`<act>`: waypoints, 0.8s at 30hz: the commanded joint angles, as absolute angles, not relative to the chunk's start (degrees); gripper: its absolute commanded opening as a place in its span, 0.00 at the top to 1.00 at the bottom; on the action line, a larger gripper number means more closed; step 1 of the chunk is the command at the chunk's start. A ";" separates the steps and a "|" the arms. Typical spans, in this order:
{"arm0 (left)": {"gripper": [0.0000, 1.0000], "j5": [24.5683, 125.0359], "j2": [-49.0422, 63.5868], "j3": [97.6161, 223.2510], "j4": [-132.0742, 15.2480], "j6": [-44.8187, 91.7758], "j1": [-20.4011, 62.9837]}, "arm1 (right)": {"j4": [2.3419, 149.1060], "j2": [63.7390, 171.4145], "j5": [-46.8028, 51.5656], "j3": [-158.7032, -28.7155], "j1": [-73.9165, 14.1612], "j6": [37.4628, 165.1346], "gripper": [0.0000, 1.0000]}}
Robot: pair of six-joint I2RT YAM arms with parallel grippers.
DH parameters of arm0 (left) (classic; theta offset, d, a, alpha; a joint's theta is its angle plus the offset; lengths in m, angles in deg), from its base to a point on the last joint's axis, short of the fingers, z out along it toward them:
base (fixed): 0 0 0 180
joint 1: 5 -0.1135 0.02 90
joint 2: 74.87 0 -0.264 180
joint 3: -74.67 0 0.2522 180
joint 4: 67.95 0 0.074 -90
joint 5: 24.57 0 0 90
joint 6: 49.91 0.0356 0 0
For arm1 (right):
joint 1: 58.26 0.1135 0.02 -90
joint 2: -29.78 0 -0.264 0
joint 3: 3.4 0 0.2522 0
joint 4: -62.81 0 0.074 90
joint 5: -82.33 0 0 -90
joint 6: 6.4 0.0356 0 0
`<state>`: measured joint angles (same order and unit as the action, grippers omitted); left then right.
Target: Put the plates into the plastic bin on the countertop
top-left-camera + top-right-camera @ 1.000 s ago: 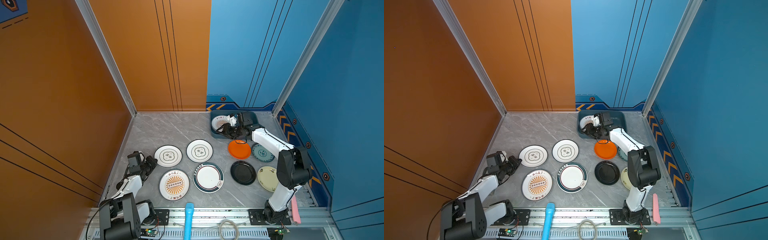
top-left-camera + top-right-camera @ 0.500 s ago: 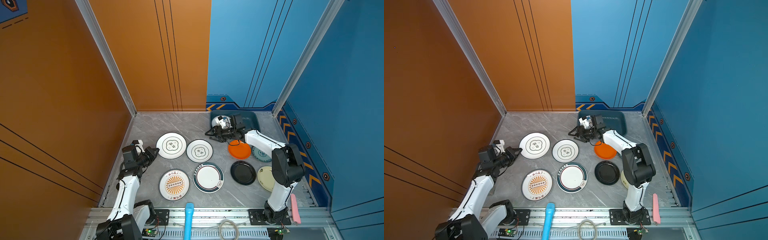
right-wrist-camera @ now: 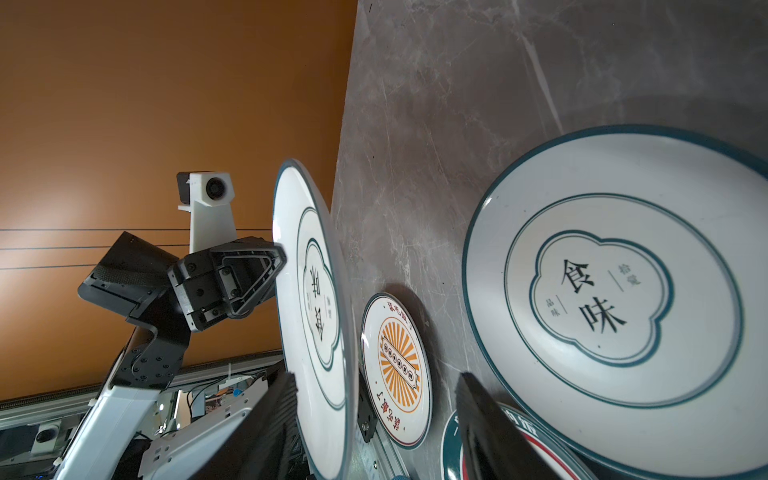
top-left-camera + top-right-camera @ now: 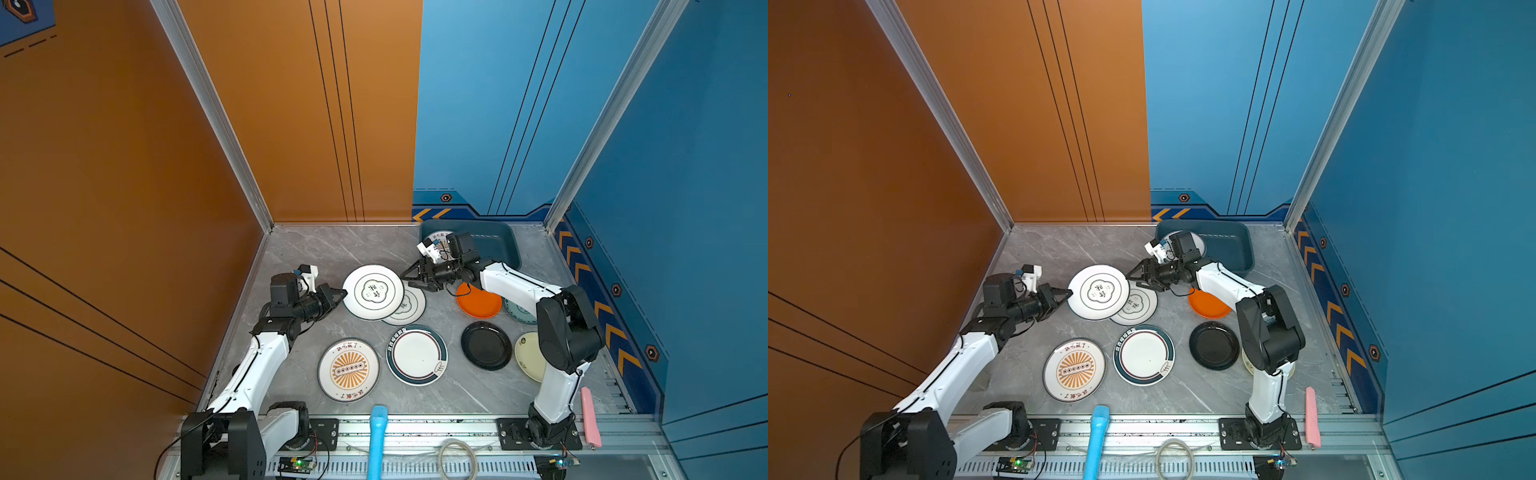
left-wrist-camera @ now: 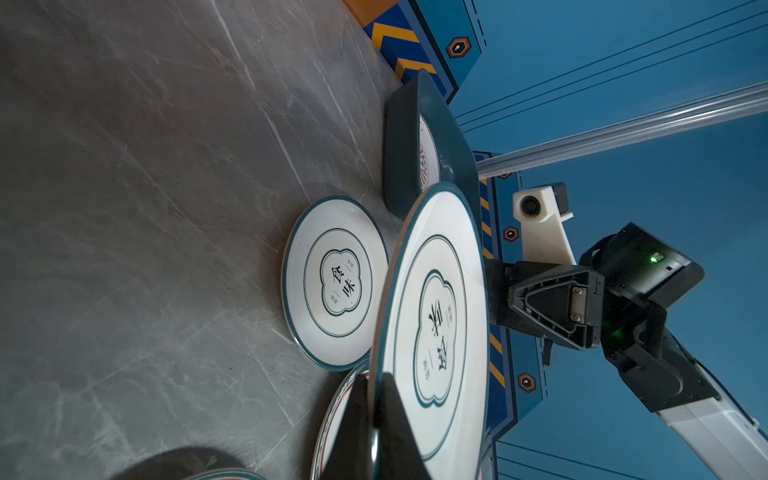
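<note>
My left gripper (image 4: 341, 294) (image 5: 376, 419) is shut on the rim of a white plate with a green cloud motif (image 4: 373, 292) (image 5: 436, 324), held above the countertop (image 4: 332, 249). My right gripper (image 4: 409, 278) (image 3: 376, 378) stands open, and the far rim of that plate (image 3: 307, 291) sits between its fingers without touching them. A second cloud plate (image 4: 411, 309) lies partly under the held one. The plastic bin (image 4: 490, 245) at the back right holds a sunburst plate (image 4: 440, 237). Sunburst (image 4: 348, 370), teal-rimmed (image 4: 417, 354), black (image 4: 486, 345), orange (image 4: 478, 300), cream (image 4: 530, 361) and teal patterned (image 4: 517, 309) plates lie flat.
Orange wall on the left, blue walls at the back and right. On the front rail lie a blue foam bar (image 4: 377, 440), a pink bar (image 4: 590, 415) and a cable coil (image 4: 457, 457). The right arm's elbow (image 4: 565, 328) rises over the cream plate.
The left arm has lifted the cloud plate and carried it right, over the second cloud plate. The right gripper has left the bin and come left to the held plate's rim.
</note>
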<state>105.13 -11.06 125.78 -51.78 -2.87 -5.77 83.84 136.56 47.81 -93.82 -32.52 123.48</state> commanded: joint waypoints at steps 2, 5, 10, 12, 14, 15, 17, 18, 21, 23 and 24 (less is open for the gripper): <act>1.00 105.70 -9.28 129.41 -55.94 -2.54 -3.63 | 82.78 137.00 48.89 -94.38 -31.89 122.45 0.39; 1.00 105.42 -7.19 131.06 -56.12 -1.85 -1.75 | 82.55 137.00 49.25 -94.17 -31.72 122.48 0.44; 1.00 105.59 -2.63 133.95 -56.21 -0.62 0.66 | 81.45 136.61 50.33 -93.31 -31.45 122.81 0.62; 1.00 105.43 -1.23 134.76 -56.21 -0.27 1.13 | 80.96 136.17 50.59 -92.73 -31.54 122.94 0.67; 1.00 105.42 -0.06 135.41 -56.21 0.13 1.63 | 80.78 135.65 50.85 -92.11 -31.54 122.97 0.72; 1.00 105.33 0.50 135.75 -56.21 0.26 1.90 | 80.71 135.30 51.02 -91.71 -31.61 122.92 0.75; 1.00 105.22 1.53 136.59 -55.85 0.65 2.27 | 80.70 134.86 51.21 -91.35 -31.71 122.80 0.80; 1.00 104.97 2.05 137.00 -55.31 1.00 2.46 | 80.70 134.64 51.37 -91.13 -31.87 122.63 0.84; 1.00 104.13 3.14 138.07 -54.23 1.99 2.98 | 80.71 133.84 51.33 -90.28 -32.33 122.74 0.94; 0.97 103.48 3.56 138.75 -53.42 2.64 3.27 | 80.87 133.34 51.33 -90.28 -32.79 122.74 1.00; 0.90 103.04 3.70 139.03 -52.89 2.95 3.47 | 81.04 133.08 51.16 -90.04 -33.07 122.75 1.00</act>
<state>105.11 3.37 135.94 -53.83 1.19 2.40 81.42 135.97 51.00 -90.91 -33.62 124.79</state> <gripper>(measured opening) 0.082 0.100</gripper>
